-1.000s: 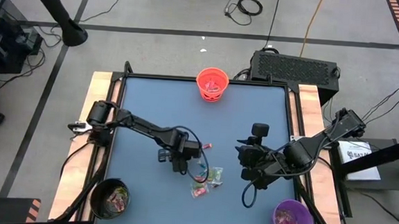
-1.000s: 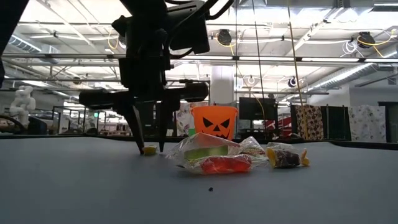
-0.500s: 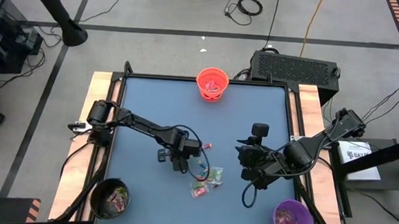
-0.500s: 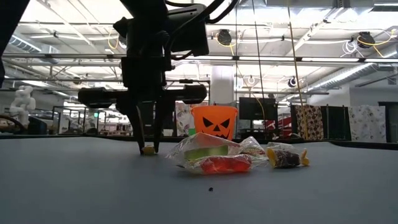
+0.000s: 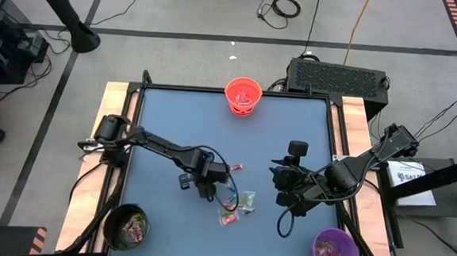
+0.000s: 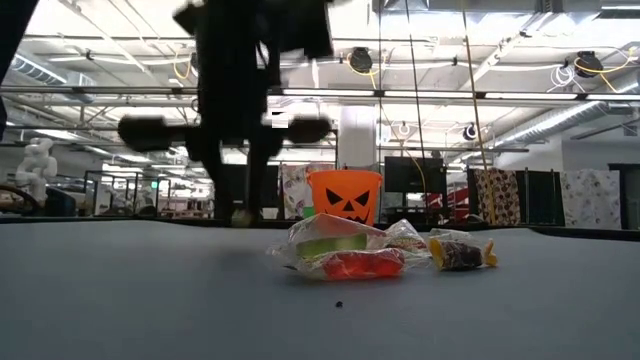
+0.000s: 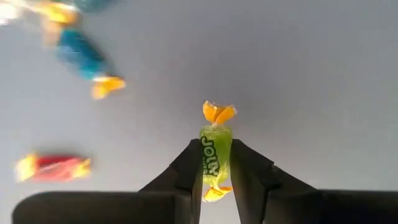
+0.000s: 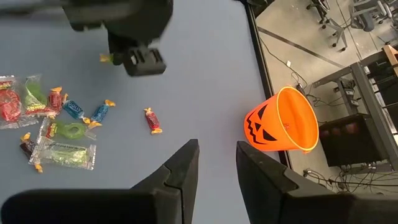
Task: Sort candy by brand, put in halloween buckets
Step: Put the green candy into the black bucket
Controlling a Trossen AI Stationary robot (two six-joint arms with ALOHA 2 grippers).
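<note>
Centre of the high view, on the blue table point(image 5: 166, 116), the left gripper point(image 5: 206, 189) has its fingers clamped on a green Jolly Rancher point(image 7: 215, 163) with orange twist ends; in the low view the sweet hangs just clear of the tabletop at left of centre. Lower right of it sits a loose pile of candy point(image 5: 238, 208): clear packets with green and red pieces, a few blue and red wrapped ones. One red candy point(image 5: 236, 167) lies alone just upper right of the gripper. The orange bucket point(image 5: 243, 96) stands at the top edge of the table, centre; the black bucket point(image 5: 125, 226) at lower left and the purple bucket point(image 5: 334, 252) at lower right, both with candy inside. The right gripper point(image 8: 216, 163) waits right of centre, its fingers slightly parted with a narrow gap and nothing between them, facing the orange bucket and the pile in its wrist view.
</note>
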